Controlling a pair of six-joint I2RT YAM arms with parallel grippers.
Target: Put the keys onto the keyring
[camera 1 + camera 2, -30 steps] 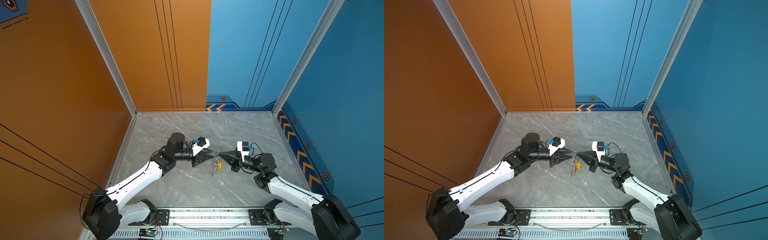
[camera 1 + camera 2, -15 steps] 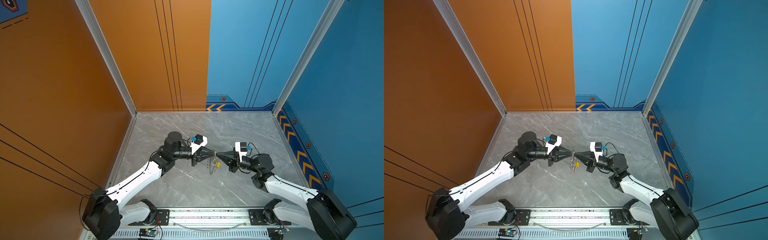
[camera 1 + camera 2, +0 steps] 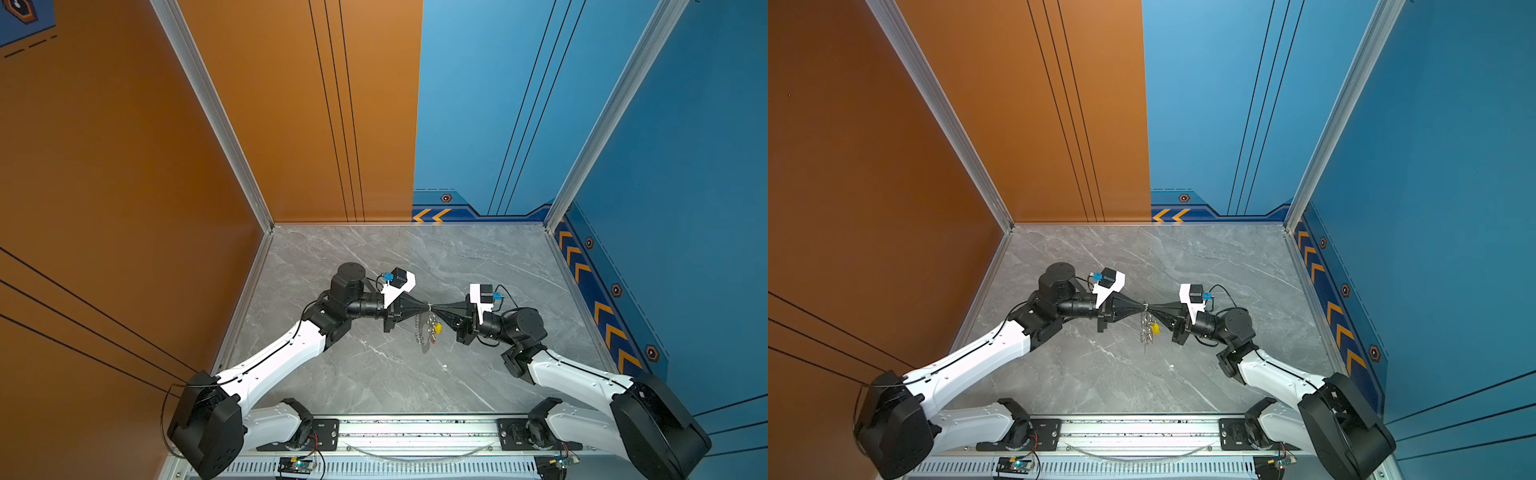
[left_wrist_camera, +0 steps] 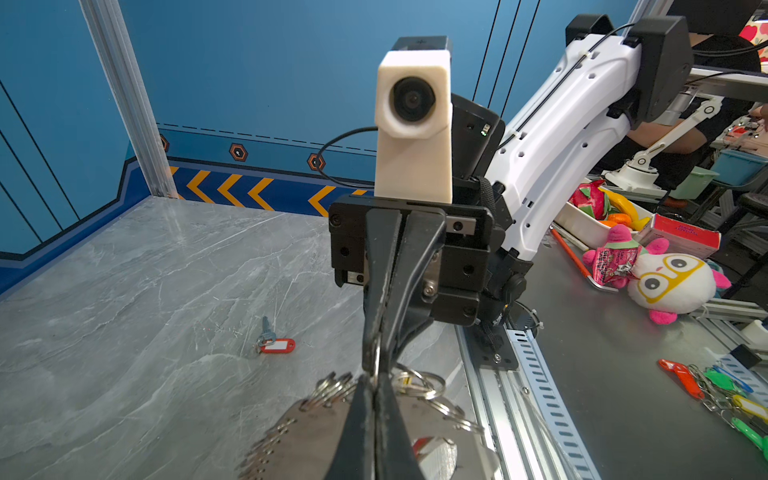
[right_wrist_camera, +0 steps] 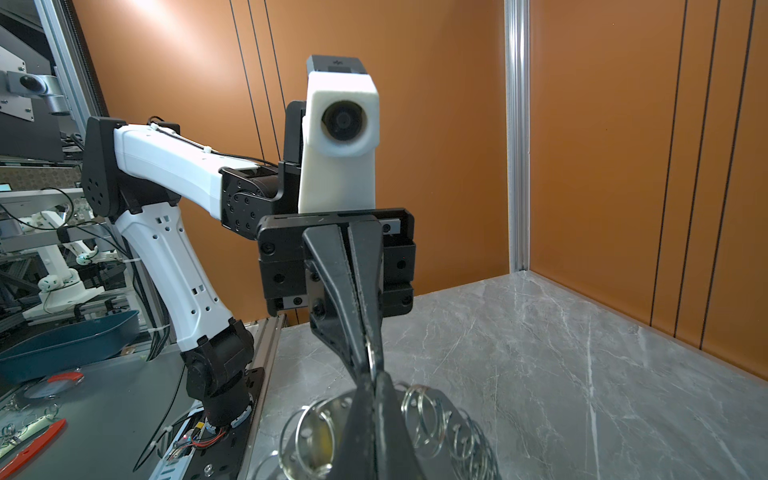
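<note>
In both top views the left gripper point(image 3: 424, 306) and the right gripper point(image 3: 436, 308) meet tip to tip above the grey marble-patterned table point(image 3: 374, 257). Both are clamped on a thin silver metal keyring point(image 3: 430, 306). Under it hang a chain of small plain silver rings point(image 3: 417, 328) and a tiny silvery key with a yellow plastic tag point(image 3: 436, 329).

In the left wrist view the two pairs of black fingers pinch the ring wire from opposite sides. A tiny silvery key with a red plastic tag point(image 4: 276, 344) lies alone on the table, well apart from both grippers.

In the right wrist view the wire shows edge-on between the left gripper's tips, with the chain just beside.

I judge the step to be passing the ring from the right gripper to the left. The wire is thin, so the pressure should be firm and the moves small and equal on both arms, or the ring may twist out. The red-tagged key needs a free gripper, so one grip must carry the bunch alone before the other lets go.
</note>
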